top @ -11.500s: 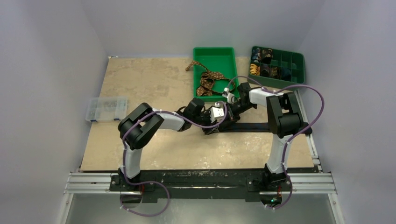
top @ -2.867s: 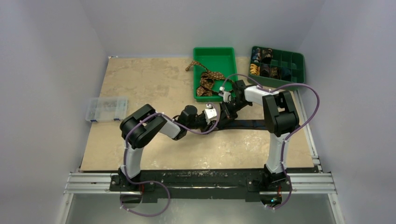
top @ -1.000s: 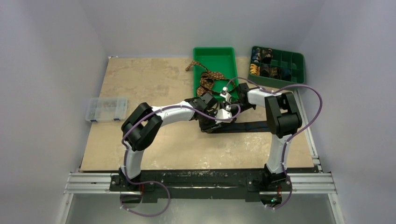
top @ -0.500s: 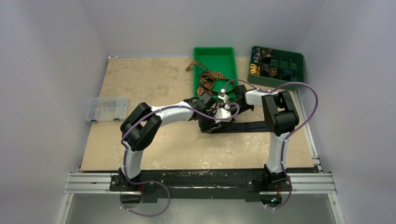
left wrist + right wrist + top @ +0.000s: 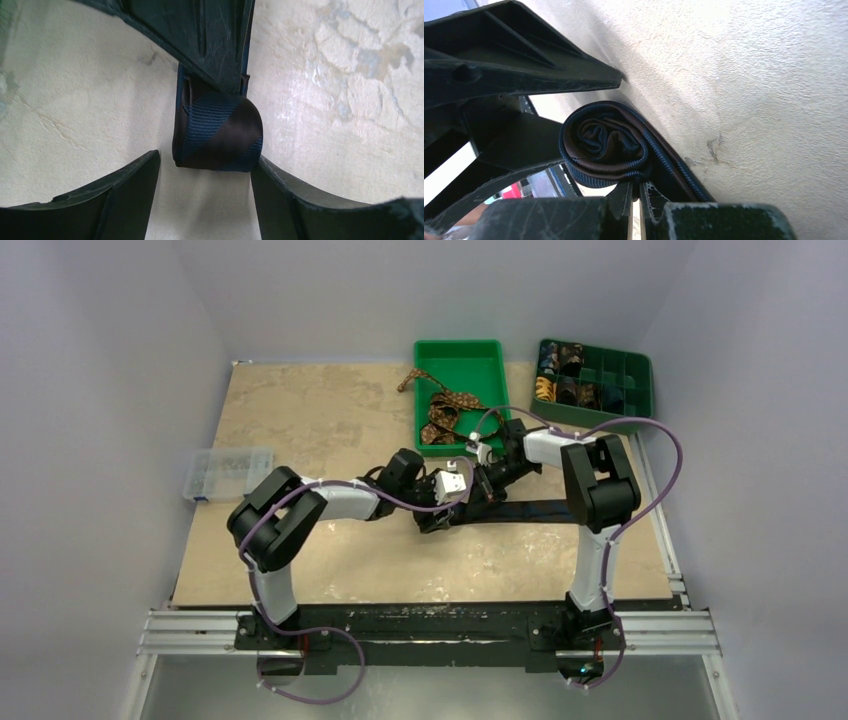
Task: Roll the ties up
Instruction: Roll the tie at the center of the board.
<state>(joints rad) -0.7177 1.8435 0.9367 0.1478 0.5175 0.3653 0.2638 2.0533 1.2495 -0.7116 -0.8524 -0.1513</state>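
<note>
Jaws of the left gripper [image 5: 206,167] stand released either side of the coil of a dark navy striped fabric necktie [image 5: 220,132], those of the right gripper [image 5: 639,194] clenched just beside it, its tail flat on the beige mottled tabletop [image 5: 350,100].

Navy fabric tie [image 5: 540,508] mid-frame on beige table [image 5: 300,420]; green plastic tray [image 5: 420,390] above it; clear plastic box [image 5: 228,475] at left.

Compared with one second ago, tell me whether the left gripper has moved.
Yes. The left gripper has pulled back to the left, away from the green tray's near edge.
</note>
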